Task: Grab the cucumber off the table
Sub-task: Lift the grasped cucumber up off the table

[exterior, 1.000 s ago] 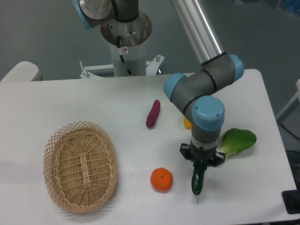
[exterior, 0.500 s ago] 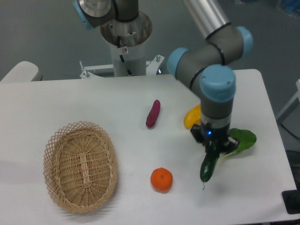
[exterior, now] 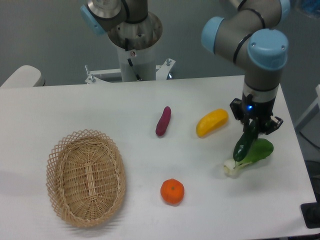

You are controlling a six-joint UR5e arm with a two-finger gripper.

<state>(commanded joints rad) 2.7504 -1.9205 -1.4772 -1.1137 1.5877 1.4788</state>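
Two-finger tool [exterior: 253, 126] clamped on slim dark green cucumber [exterior: 244, 143] | cucumber apparently clear of flat white table [exterior: 75, 110] | above leafy bok choy [exterior: 252, 154]

table [exterior: 75, 107] | basket [exterior: 86, 177] | orange [exterior: 172, 191] | sweet potato [exterior: 163, 121] | yellow fruit [exterior: 211, 122] | bok choy [exterior: 252, 154]

grey-blue wall [exterior: 45, 35], possibly dark floor
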